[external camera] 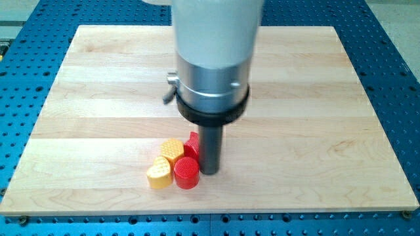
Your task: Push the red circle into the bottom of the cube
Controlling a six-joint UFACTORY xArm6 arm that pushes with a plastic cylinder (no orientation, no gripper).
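Nearest the view's bottom edge runs a strip of blue perforated table (216, 225), and on it lies the pale wooden worktop (328, 131), its grain running across in wide planks.

The closest things on the worktop form a tight cluster left of centre, near the bottom edge. The red circle (186, 172), a short ribbed cylinder, stands at the cluster's right and lowest corner. Touching it on the view's left is a yellow heart-shaped block (158, 173). Just above these two sits a second yellow block (172, 149), rounded and many-sided, though its exact shape is hard to make out; it touches the heart. Beside that one, to the view's right, a further red block (191, 144) peeks out, mostly hidden behind the rod, so its shape cannot be told.

My tip (210, 172) rests on the worktop just to the right of the red circle, touching it or nearly so, with the half-hidden red block directly to the upper left of the rod. No cube can be made out among the blocks that show.

The tool here is only this plain dark rod: it has no jaws, so there is nothing to open, close or grip with.

Further back, the rod rises into a black collar (211, 108) and a wide silver-grey cylinder (214, 46) that blocks the middle of the worktop's far part. A small dark knob (170, 88) sticks out from the collar on the view's left.
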